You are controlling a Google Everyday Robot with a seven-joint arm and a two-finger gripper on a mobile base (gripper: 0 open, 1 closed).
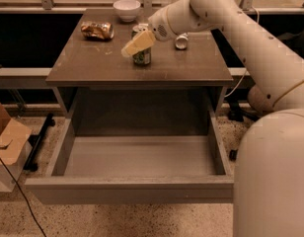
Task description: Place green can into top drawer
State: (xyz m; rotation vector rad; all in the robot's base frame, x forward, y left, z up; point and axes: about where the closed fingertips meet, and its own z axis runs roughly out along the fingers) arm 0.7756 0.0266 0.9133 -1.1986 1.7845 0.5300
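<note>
The gripper (137, 44) is up at the upper middle of the frame, right on the green can (142, 58). The can stands upright on the table (93, 68), a little back from the front edge. The gripper's pale tip lies slantwise across the can's upper half, coming in from the right on the long white arm (226, 14). That angle looks chosen for a side-on grasp around the body. Has it got hold? I cannot tell how wide the gripper stands or whether it has closed on the can. The can's base looks to be resting on the tabletop, so my read is that the lift hasn't happened.

Below, filling the lower half of the frame, the top drawer (127, 189) is pulled fully out. Its pale grey inside is bare and directly under the table's front edge, ready for a drop.

There are 3 other things up top. A crushed gold-brown can (97, 30) lies to the upper left, and a white bowl (127, 9) sits at the back. A slim silver can (181, 41) lies on its side just right of the wrist. All 3 are apart from the green can, so the grasp has room.

The next move calls for a firm close, then a lift out over the front edge and down.
</note>
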